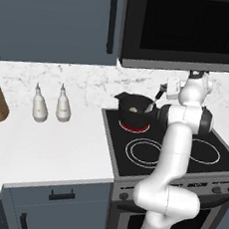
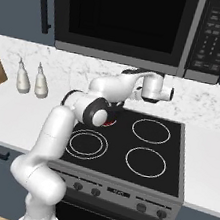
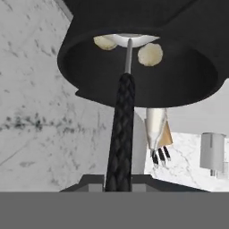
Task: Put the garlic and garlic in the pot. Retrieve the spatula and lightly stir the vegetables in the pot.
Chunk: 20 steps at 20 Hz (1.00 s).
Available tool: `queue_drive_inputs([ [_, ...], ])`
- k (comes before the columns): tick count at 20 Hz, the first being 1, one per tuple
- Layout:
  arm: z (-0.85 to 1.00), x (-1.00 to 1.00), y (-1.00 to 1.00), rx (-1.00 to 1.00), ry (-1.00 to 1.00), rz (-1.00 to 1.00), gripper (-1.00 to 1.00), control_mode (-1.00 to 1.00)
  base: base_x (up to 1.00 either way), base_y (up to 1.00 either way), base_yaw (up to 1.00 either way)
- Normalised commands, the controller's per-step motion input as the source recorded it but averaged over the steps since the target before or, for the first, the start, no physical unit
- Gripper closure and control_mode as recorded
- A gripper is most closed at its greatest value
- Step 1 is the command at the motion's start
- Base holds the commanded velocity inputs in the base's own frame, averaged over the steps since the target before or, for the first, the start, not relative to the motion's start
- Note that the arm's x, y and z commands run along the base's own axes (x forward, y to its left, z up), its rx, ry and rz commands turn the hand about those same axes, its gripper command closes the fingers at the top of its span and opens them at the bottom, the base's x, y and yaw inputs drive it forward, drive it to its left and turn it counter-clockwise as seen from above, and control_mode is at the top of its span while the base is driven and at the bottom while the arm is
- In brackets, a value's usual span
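The gripper (image 3: 117,179) is clamped on the spatula (image 3: 121,129), its head ahead inside the pot (image 3: 89,67). Both garlic lumps (image 3: 150,54) lie beside it; stirring appears under way.

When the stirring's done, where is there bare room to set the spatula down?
Bare counter lies between the two white bottles and the stove, running to the front edge. The three unused burners are bare too. It is crowded at the back left burner: the pot sits there with the garlic and spatula inside.
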Motion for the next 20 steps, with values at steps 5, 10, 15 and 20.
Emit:
queue_drive_inputs([
  [5,0.17,0.00,0.12,-0.13,-0.06,0.00,1.00,-1.00,0.00,0.00,0.00],
  [10,0.04,0.00,0.50,0.18,-0.05,0.00,1.00,-1.00,0.00,0.00,0.00],
  [15,-0.02,0.00,0.44,0.27,-0.13,0.00,1.00,-1.00,0.00,0.00,0.00],
  [20,0.10,-0.02,0.04,0.08,-0.21,-0.02,1.00,-1.00,0.00,0.00,0.00],
])
